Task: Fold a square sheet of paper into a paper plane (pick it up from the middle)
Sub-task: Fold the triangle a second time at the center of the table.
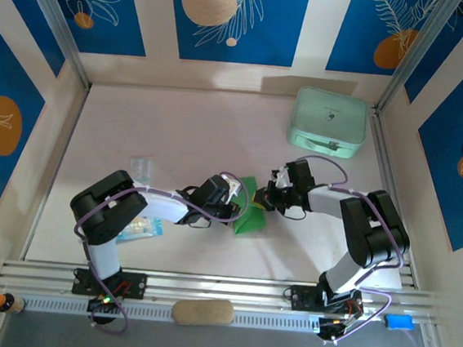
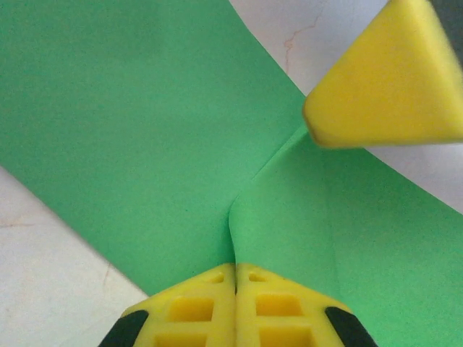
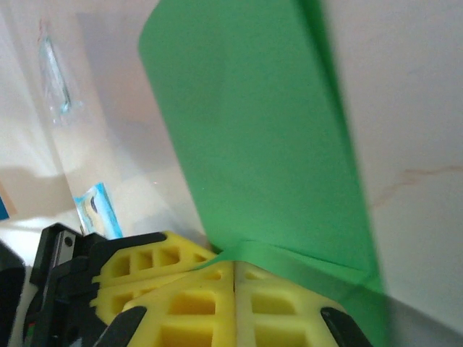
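The square sheet of paper (image 1: 249, 216) is bright green and stands bent up off the table between my two grippers. My left gripper (image 1: 234, 203) is shut on its left side. In the left wrist view the jaws (image 2: 236, 277) pinch a raised crease in the sheet (image 2: 145, 144). From the right, my right gripper (image 1: 263, 199) is shut and empty, its fingertips against the sheet (image 3: 260, 130). One yellow fingertip (image 2: 383, 79) of the right gripper touches the paper in the left wrist view. A paper plane is out of view.
A pale mint case (image 1: 328, 121) stands at the back right. A clear packet (image 1: 140, 167) and a blue-printed packet (image 1: 140, 229) lie beside the left arm. A tan block (image 1: 202, 311) rests on the front rail.
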`<state>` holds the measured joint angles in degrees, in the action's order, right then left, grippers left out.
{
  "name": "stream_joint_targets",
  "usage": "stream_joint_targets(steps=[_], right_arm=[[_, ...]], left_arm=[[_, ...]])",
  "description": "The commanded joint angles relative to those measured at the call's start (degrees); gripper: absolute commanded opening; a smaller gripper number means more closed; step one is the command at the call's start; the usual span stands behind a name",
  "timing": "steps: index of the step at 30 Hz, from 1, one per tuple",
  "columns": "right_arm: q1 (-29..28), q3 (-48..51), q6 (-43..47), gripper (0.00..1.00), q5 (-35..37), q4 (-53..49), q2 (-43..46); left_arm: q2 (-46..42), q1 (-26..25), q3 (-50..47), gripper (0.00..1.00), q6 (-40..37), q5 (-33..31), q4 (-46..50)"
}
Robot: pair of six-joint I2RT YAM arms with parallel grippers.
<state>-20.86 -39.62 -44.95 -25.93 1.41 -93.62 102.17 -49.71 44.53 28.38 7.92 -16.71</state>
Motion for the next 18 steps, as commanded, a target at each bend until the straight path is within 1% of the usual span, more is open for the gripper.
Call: stream_joint_targets(steps=[1,6,18], right_arm=[[-1.87,-0.66,0.76,0.00,-1.08,-2.60,-0.25],[-3.04,0.39,0.21,0.00,-0.69,-1.57,-1.18],[-3.04,-1.00,1.36,0.00,-0.47,-2.92,-1.64]], left_arm=[[0.81,0.49,-0.85,0.01,-0.78,0.22,4.24],[1.09,0.49,-0.60,0.01,-0.95,0.25,4.27],[1.19,0.45,-0.48,0.01,-0.97,0.42,4.40]])
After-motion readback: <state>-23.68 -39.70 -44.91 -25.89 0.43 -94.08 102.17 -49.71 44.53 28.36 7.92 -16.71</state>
